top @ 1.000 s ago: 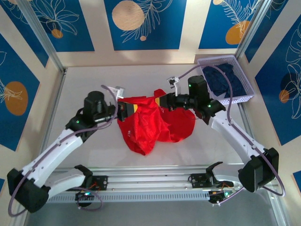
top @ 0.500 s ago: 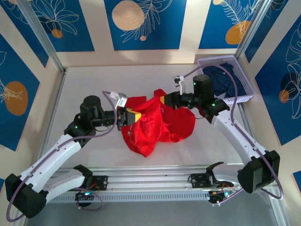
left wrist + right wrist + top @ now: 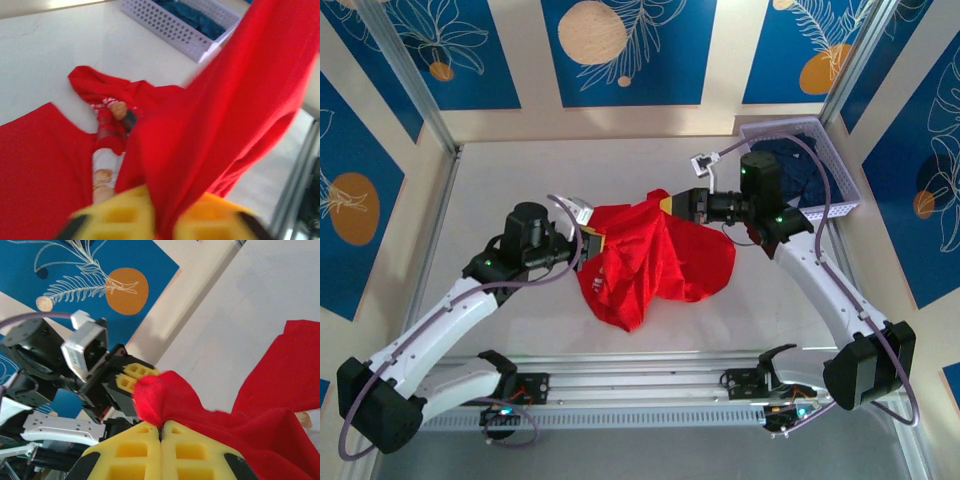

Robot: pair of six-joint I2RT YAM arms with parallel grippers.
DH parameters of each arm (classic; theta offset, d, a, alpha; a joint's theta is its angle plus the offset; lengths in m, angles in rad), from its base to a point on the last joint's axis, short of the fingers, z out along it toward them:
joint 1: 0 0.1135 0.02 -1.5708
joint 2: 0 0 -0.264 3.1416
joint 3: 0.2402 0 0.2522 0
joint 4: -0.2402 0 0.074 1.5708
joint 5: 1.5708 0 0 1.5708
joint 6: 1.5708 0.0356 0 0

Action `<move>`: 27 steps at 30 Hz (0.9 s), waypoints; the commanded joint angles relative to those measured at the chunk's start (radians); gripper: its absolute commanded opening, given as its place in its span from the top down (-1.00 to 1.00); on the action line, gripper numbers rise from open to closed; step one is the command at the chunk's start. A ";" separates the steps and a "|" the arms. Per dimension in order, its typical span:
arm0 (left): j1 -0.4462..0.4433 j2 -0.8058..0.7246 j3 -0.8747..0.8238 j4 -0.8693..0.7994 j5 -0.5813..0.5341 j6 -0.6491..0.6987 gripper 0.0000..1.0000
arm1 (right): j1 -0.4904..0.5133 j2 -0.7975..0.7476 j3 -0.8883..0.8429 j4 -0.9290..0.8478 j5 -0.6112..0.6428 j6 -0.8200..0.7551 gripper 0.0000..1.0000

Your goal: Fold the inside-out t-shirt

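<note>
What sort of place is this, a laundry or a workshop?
Probably a robot test booth: two arms bolted to a white table, printed blue wall panels enclosing it, a red t-shirt for practice.

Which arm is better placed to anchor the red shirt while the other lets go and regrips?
Right, probably. The right hand is shut flush on a pinched fold of the bright red cloth t-shirt; the left hand has cloth between its fingers, but that blurred grip looks less sure.

Seeing bright red t-shirt (image 3: 655,265), tan-n-white print (image 3: 102,162); yellow right gripper fingers (image 3: 137,452); lavender lattice basket (image 3: 847,180), navy clothing (image 3: 810,165); blue wall panels (image 3: 670,60) w/ orange discs, white leaf outlines.
</note>
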 commanded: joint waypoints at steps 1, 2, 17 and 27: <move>-0.001 0.005 0.038 -0.060 -0.054 0.020 0.37 | 0.001 0.002 0.004 0.070 -0.044 0.061 1.00; -0.004 0.001 0.039 -0.055 -0.044 0.016 0.31 | 0.008 0.007 0.004 0.070 -0.043 0.060 1.00; -0.129 0.025 0.084 0.085 0.197 -0.002 0.37 | 0.063 0.045 0.009 0.059 -0.010 0.037 1.00; -0.123 0.215 0.197 0.060 0.111 0.080 -0.01 | 0.071 0.044 0.009 0.043 -0.013 0.019 1.00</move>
